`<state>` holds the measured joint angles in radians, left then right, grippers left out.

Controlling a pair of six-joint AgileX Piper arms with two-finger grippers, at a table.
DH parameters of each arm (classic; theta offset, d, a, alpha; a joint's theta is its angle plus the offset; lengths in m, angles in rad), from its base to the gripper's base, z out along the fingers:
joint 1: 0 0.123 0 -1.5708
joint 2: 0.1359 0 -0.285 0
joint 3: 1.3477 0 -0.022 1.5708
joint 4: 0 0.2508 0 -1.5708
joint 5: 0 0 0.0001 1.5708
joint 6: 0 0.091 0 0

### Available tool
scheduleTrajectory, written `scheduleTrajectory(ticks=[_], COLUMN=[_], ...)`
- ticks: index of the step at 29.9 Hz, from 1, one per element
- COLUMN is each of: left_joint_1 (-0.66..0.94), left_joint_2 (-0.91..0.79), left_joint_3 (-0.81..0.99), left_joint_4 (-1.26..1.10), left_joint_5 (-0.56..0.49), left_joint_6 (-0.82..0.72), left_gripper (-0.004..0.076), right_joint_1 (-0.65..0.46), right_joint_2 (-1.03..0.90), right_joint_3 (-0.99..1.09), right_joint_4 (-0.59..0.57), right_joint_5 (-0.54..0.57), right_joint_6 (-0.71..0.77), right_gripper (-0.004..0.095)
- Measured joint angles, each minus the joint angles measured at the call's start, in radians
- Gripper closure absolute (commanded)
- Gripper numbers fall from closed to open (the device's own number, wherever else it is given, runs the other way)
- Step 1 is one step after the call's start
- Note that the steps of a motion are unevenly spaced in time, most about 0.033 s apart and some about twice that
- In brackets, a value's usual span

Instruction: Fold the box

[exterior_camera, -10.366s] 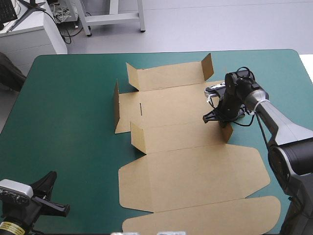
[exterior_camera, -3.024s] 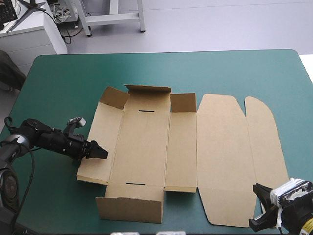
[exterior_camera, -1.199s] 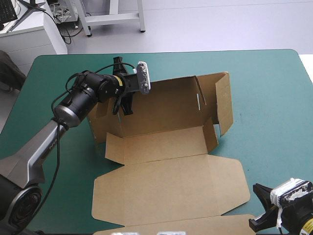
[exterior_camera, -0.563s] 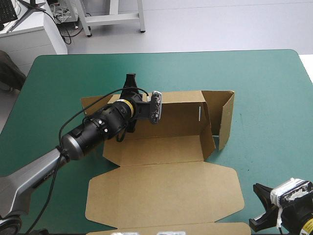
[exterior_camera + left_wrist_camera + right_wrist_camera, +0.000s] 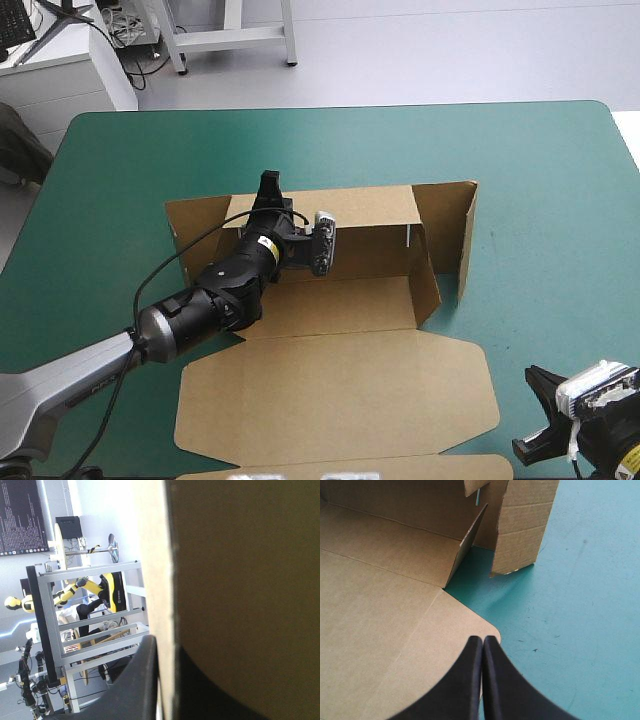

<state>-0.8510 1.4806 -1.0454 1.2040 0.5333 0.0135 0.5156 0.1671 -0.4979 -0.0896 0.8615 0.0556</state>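
High view first: where is the box [image 5: 340, 300]?

Mid-table on the teal-green cover [image 5: 150, 150], partly raised. Its far wall [image 5: 360, 215] stands upright, an end flap [image 5: 466, 235] stands at the right end, and the lid [image 5: 340, 395] lies flat toward the near edge.

And the left gripper [image 5: 270, 185]?

It reaches across the box floor to the far wall's top edge. In the left wrist view the board's edge runs between the black fingers [image 5: 145, 680], which are clamped on it.

The right gripper [image 5: 482, 639]?

Near the table's near right corner, apart from the left gripper. Its fingers are pressed together in one point, holding nothing, with the lid's rounded corner just beside them.
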Motion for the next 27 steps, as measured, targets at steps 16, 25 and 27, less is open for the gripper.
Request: scheduleTrajectory(ticks=[16,25,27], left_joint_1=[-0.030,-0.076,-0.087], left_joint_2=[-0.051,-0.068,-0.070], left_joint_3=[0.012,0.015,0.015], left_joint_4=[-0.036,-0.053,-0.054], left_joint_5=[0.029,0.080,0.096], left_joint_6=[-0.021,-0.014,-0.014], left_gripper=[0.0734,0.0734,0.0734], right_joint_1=[0.000,0.000,0.000], right_joint_2=[0.000,0.025,0.064], right_joint_3=[0.000,-0.047,-0.084], right_joint_4=[0.049,0.020,0.005], right_joint_5=[0.026,0.006,0.005], right_joint_6=[0.013,0.078,0.090], right_gripper=[0.0431,0.0482,0.0482])
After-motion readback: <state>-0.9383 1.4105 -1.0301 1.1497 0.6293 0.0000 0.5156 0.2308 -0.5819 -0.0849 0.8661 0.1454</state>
